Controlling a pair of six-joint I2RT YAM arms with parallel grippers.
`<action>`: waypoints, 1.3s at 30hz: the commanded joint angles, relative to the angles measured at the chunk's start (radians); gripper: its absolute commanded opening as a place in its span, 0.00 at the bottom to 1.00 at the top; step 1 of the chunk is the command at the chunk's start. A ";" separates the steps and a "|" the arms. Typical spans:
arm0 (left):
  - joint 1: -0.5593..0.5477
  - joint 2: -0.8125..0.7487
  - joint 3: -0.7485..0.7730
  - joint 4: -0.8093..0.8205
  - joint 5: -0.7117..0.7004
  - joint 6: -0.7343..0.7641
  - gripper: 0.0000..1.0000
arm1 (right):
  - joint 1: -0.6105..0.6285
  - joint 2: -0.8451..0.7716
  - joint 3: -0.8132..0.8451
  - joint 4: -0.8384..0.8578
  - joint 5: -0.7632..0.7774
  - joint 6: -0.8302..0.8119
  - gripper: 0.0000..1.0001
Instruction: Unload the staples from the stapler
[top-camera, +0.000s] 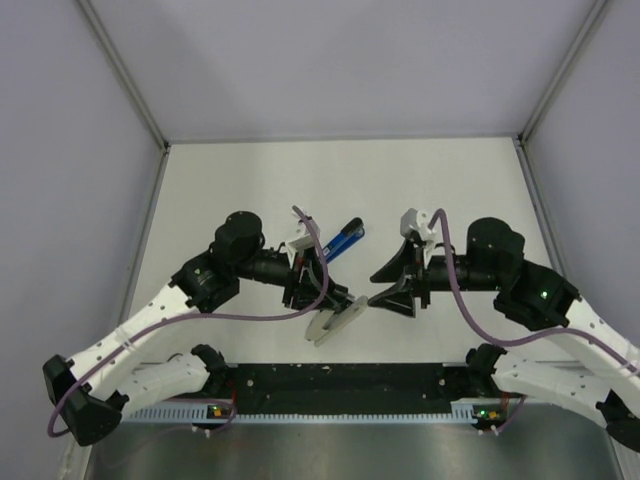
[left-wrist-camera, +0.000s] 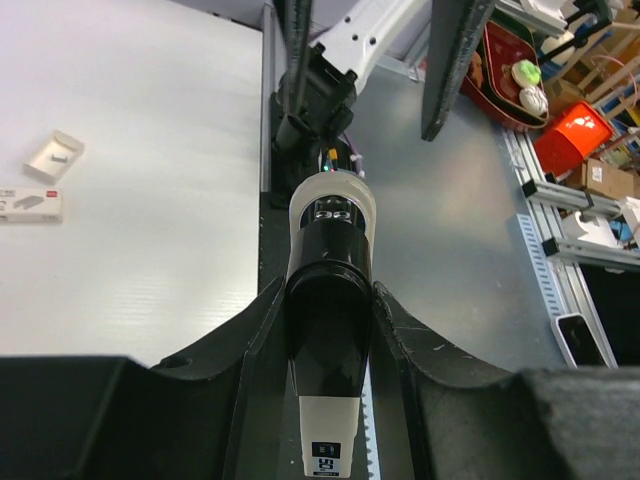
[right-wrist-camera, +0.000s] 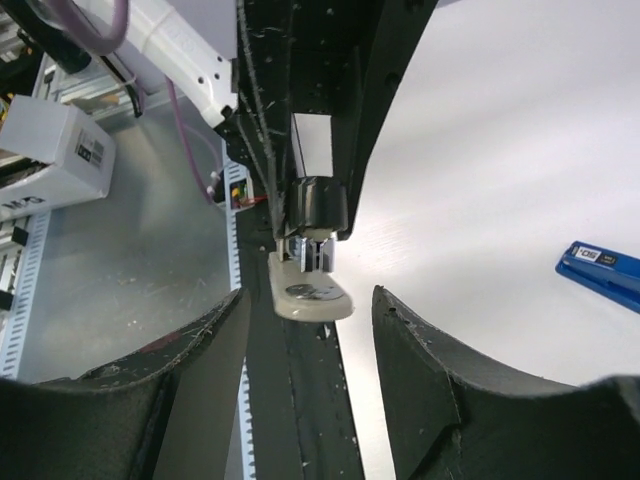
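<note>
The blue stapler lies on the white table, angled, its black end at the far right; nothing holds it. Its blue tip shows at the right edge of the right wrist view. My left gripper is shut on a cream-grey bar with a black top, which looks like another stapler, and holds it above the table's near part. In the left wrist view my left gripper clamps this bar from both sides. My right gripper is open and empty, facing the bar's cream end just in front of its jaws.
A black rail runs along the near edge between the arm bases. A small white tray and a small flat box lie on the white surface in the left wrist view. Grey walls enclose the table.
</note>
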 joint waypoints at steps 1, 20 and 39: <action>-0.028 -0.004 0.056 -0.037 0.055 0.074 0.00 | 0.011 0.091 0.078 -0.022 -0.041 -0.061 0.53; -0.054 0.012 0.078 -0.103 0.034 0.126 0.00 | 0.013 0.196 0.026 0.046 -0.257 -0.052 0.53; -0.074 0.023 0.109 -0.102 -0.037 0.110 0.00 | 0.063 0.249 -0.006 0.078 -0.239 -0.039 0.38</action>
